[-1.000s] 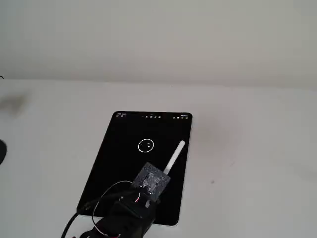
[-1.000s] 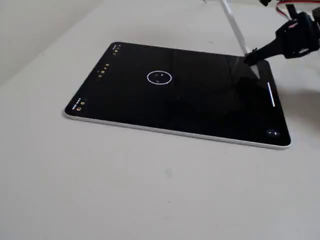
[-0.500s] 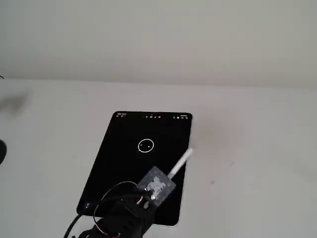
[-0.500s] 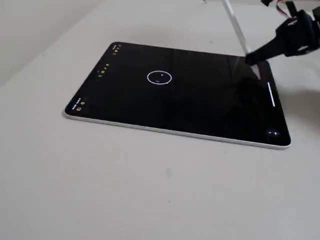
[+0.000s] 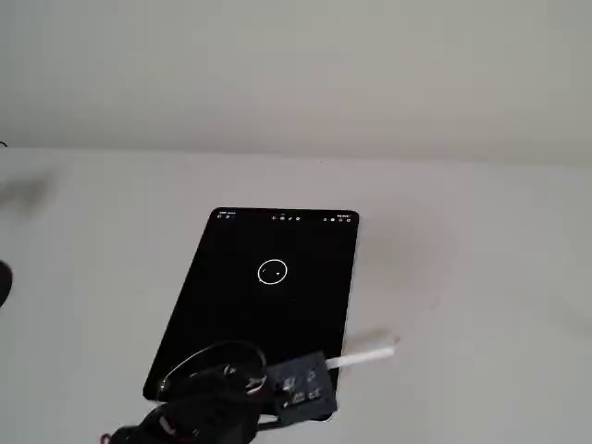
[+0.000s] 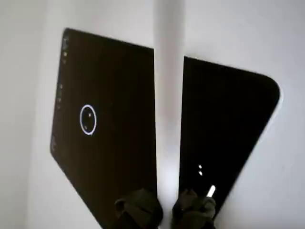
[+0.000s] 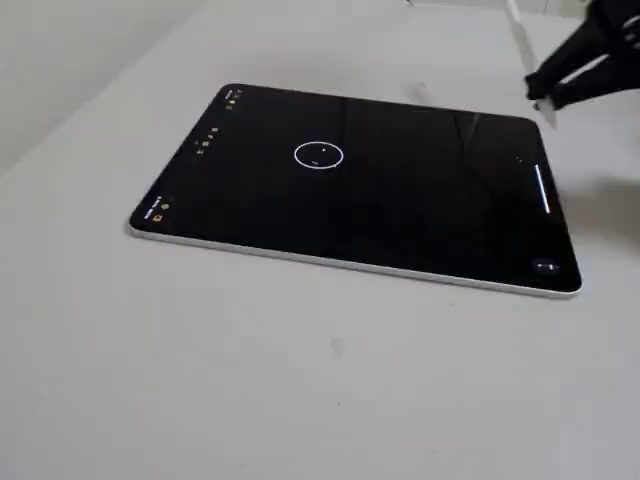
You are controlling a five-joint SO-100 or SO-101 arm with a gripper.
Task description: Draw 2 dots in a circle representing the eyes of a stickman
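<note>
- At the near edge of the tablet [image 5: 264,305], in a fixed view, the black arm sits low at the bottom of the picture, its wrist over the tablet's lower corner, with a looped cable and a small dark board on top.
- From that wrist the white stylus [image 5: 363,356] juts out to the right over the pale table [image 5: 481,277], clear of the screen.
- On the far right of a fixed view, the dark gripper [image 7: 545,100] hangs above the table just beyond the tablet's right end, the stylus running up and away from it; its tip is not on the glass.
- Seen from the wrist view, the gripper [image 6: 167,205] shows as two dark fingertips [image 6: 140,210] at the bottom edge, pressed against either side of the stylus [image 6: 169,95], which runs straight up the middle of the picture as a blurred white bar.
- The pincer is thus clamped on the stylus, with no gap showing beside the shaft.
- The circle [image 5: 272,272] is a thin white ring in the upper middle of the black screen, well apart from the gripper in all three views.
- Inside the ring the wrist view shows the dots [image 6: 89,115] as two faint specks, one above the other; the fixed views show them less clearly.
</note>
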